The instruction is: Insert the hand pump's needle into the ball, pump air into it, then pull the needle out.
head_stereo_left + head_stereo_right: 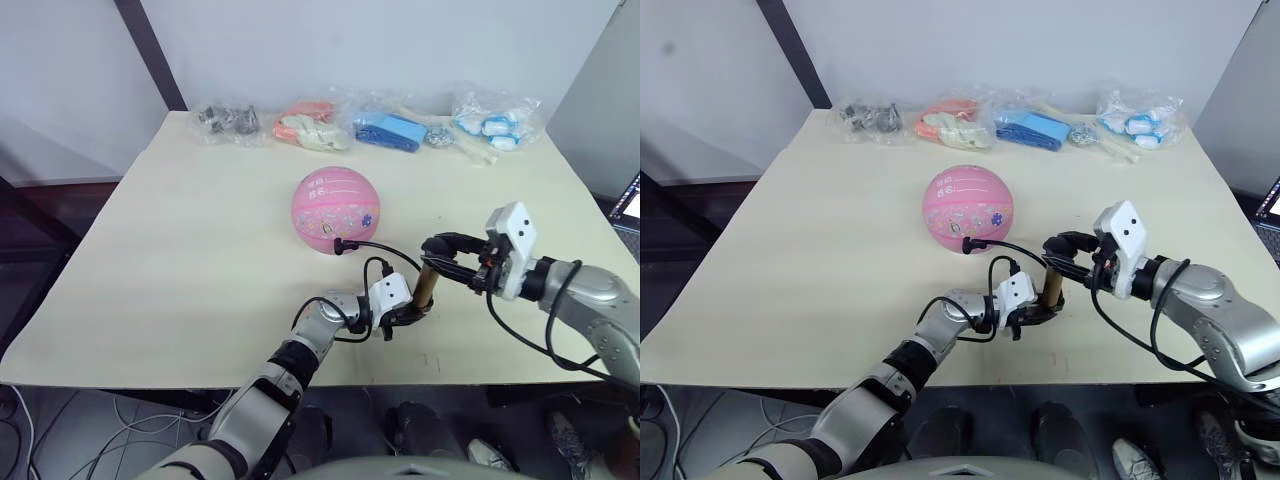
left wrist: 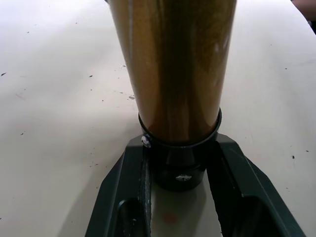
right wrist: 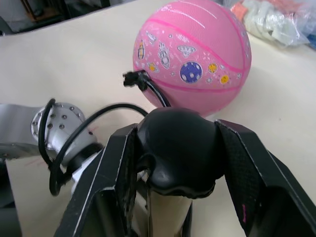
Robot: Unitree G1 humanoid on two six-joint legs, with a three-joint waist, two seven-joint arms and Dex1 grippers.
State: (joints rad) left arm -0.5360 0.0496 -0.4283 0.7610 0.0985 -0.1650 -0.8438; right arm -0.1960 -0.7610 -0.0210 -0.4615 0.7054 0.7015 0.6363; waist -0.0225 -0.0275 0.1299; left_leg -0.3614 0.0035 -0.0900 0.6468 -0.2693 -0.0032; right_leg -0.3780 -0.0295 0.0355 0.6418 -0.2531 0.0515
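Two pincers clamp glossy cylindrical hand pump [image 2: 173, 69].

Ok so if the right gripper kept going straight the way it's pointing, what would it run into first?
Its fingers already clamp the hand pump by its black handle. Straight beyond that, the pink ball looks like the first thing in line, near the hose's free end, though depth is uncertain.
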